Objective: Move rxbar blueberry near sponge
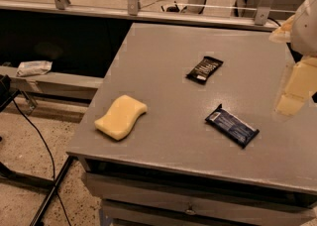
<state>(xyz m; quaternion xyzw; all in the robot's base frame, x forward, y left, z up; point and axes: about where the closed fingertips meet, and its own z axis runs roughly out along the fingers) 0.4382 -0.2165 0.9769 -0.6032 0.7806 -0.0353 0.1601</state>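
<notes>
Right now the claw hangs at the right edge of the counter, roughly halfway along that edge. It is fully open and has hold of nothing, since both bars and the sponge lie free on the top. Nearest to it, inward and toward the front edge, lies the rxbar blueberry, flat and dark blue, skewed to the front edge with its white label end pointing toward the left edge. Further back from the front edge is a black-wrapped bar, apart from the blue one. Well away, by the front left corner, sits the sponge, pale yellow and wavy-sided. By my reading the approach step is in hand, with the bar not yet grasped. The next move calls for bringing the claw down over the blue bar, set across its narrow width, closing on it, then carrying it along the front edge to rest just beside the sponge
</notes>
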